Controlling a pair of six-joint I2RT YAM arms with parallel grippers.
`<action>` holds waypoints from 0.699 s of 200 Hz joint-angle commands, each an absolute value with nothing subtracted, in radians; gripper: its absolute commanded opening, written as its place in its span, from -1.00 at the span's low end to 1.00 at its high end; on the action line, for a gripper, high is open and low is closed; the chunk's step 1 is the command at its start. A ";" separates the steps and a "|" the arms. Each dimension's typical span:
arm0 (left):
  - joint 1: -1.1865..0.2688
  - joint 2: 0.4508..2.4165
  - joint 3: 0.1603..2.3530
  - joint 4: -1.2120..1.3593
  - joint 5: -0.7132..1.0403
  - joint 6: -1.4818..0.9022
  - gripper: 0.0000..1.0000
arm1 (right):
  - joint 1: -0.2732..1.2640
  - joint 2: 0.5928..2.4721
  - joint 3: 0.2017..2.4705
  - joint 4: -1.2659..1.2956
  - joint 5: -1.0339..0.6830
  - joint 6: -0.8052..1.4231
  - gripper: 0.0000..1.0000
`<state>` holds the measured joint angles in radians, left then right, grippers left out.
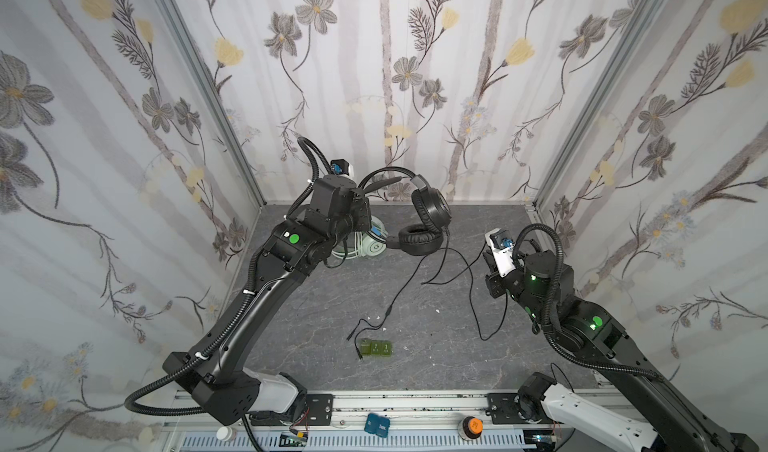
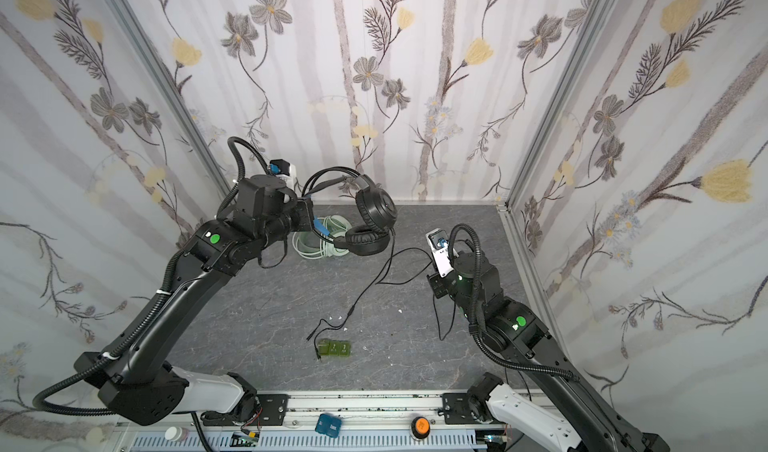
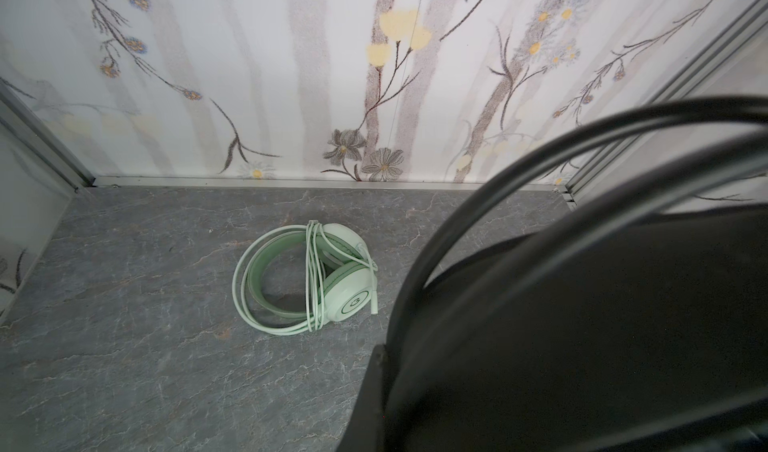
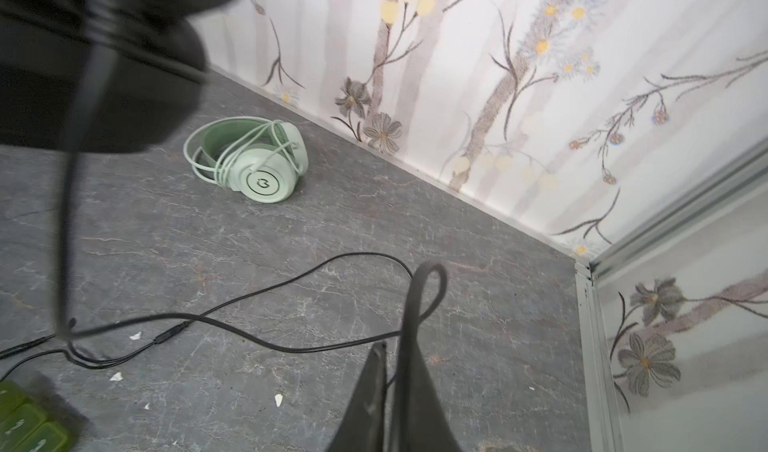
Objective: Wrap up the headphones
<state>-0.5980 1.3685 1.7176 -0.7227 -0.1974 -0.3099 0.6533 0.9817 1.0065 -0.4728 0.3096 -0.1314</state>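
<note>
Evidently your left pincer (image 2: 306, 209) is clamped on the stiff band of the black headset (image 1: 430, 211), hanging high above the wrapped mint headset (image 3: 353, 300), while its limp, likely slippery black cable (image 4: 412, 304) loops up at your right pincer (image 4: 390, 367), whose hold I cannot tell; grasp there.
</note>
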 commanded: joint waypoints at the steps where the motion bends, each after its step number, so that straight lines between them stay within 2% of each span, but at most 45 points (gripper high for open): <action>1: -0.587 1.345 1.723 -0.711 -0.172 -0.293 -1.00 | 0.592 1.003 0.970 -0.363 0.225 -0.098 -0.18; 14: -0.582 1.344 1.747 -0.735 -0.167 -0.289 -1.00 | 0.541 1.029 0.953 -0.328 0.178 -0.089 0.11; 31: -0.577 1.351 1.788 -0.771 -0.167 -0.280 -1.00 | 0.477 1.080 0.968 -0.314 0.131 -0.078 0.25; 53: -0.571 1.363 1.843 -0.810 -0.170 -0.268 -1.00 | 0.453 1.080 1.003 -0.305 0.072 -0.098 0.31; 80: -0.560 1.380 1.919 -0.853 -0.148 -0.257 -1.00 | 0.455 0.942 0.928 -0.189 -0.209 -0.201 0.35; 91: -0.561 1.392 1.954 -0.870 -0.134 -0.251 -1.00 | 0.456 0.905 0.909 -0.161 -0.269 -0.207 0.40; 123: -0.548 1.425 2.052 -0.910 -0.079 -0.244 -1.00 | 0.471 0.923 0.929 -0.209 -0.452 -0.210 0.39; 140: -0.546 1.452 2.105 -0.936 -0.052 -0.242 -1.00 | 0.517 0.922 0.897 -0.181 -0.476 -0.191 0.40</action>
